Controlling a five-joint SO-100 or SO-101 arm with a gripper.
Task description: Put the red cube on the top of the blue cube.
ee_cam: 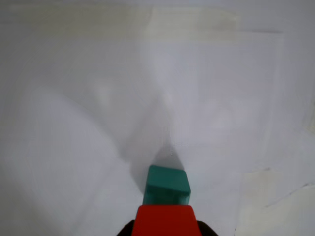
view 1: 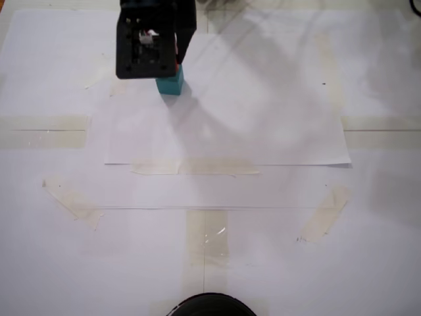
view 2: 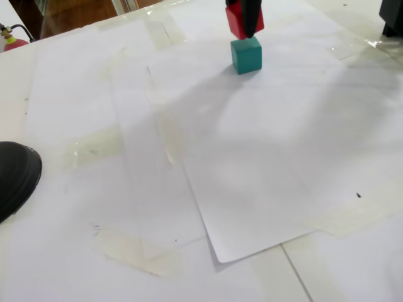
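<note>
The red cube (view 2: pixel 237 21) is held in my gripper (view 2: pixel 246 30), whose jaws are shut on its sides. It hangs directly over the blue cube (view 2: pixel 245 55), a teal block resting on the white paper, and whether the two touch I cannot tell. In the wrist view the red cube (ee_cam: pixel 165 220) fills the bottom edge, with the blue cube (ee_cam: pixel 166 186) just beyond it and dark fingertips (ee_cam: pixel 206 229) on either side. In the other fixed view the black arm covers most of the red cube (view 1: pixel 177 67), and the blue cube (view 1: pixel 170 83) pokes out below it.
A loose white paper sheet (view 1: pixel 263 131) is taped onto the white table with beige tape strips (view 1: pixel 194 166). A black rounded object (view 1: pixel 210 307) sits at the near edge, also seen at the left (view 2: pixel 14 176). A dark object (view 2: pixel 391 16) stands at the far right corner.
</note>
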